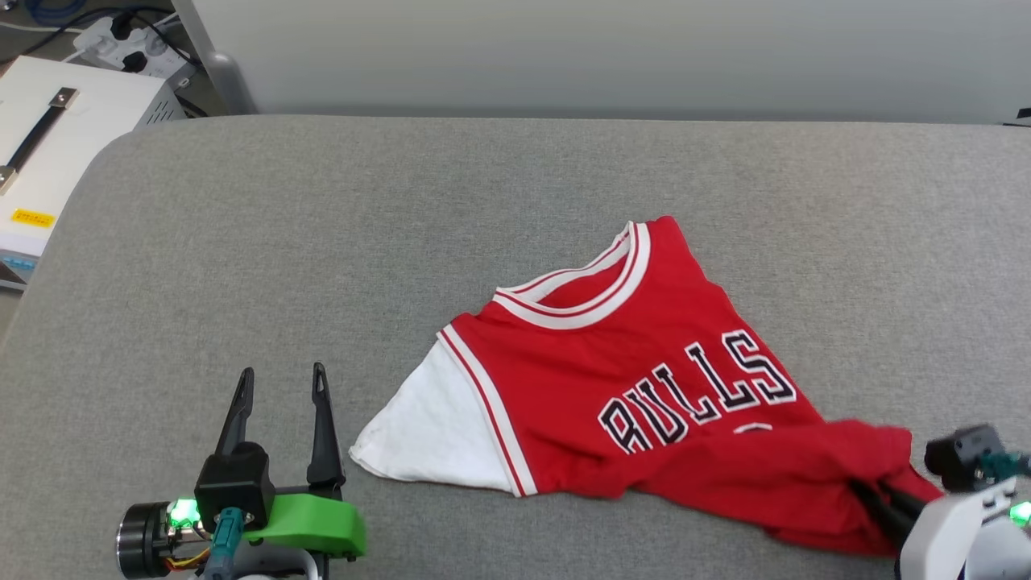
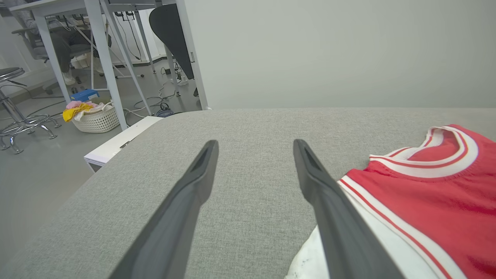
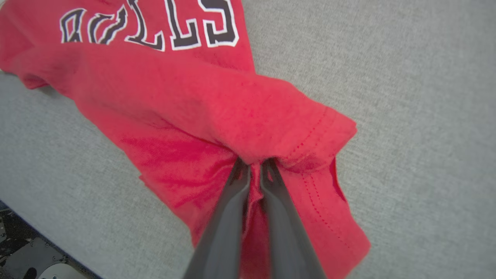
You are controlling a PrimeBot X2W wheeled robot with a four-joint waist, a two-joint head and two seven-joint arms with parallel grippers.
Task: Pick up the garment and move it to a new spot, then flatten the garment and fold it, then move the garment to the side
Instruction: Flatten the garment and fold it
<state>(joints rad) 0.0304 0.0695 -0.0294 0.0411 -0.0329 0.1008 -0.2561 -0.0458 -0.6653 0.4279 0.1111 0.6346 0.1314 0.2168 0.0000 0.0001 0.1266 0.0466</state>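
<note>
I'm looking at a grey padded surface (image 1: 242, 242) that spans nearly the whole head view, with a pale wall behind it.

The garment (image 1: 644, 379) lies on the right half, toward the near edge, rumpled rather than flat. It is red, front up. The striped collar (image 1: 596, 290) is on the far side and the black white-outlined lettering (image 1: 693, 395) runs across the chest. A fold of red cloth is pulled up over the part just below the letters. One white sleeve (image 1: 435, 427) fans out to the left and lies flat on the surface.

A white case (image 1: 64, 137) with a dark handle sits off the far left corner, and a power strip (image 1: 121, 44) sits behind it.

The left gripper (image 1: 282, 372) is at lower left above the bare surface. Its fingers are spread wide and hold nothing. It is just beside the sleeve tip, and I see a gap between them in the head view.

The right gripper (image 3: 254, 164) is at lower right with its fingers pressed together, clamped on the bunched hem (image 3: 306, 128) of the garment. Red cloth shows pinched between the two fingers in the right wrist view, and the stitched edge drapes over the tips.

A basket (image 2: 95, 118) of clothes stands on the floor in the left wrist view, well away from the surface.
</note>
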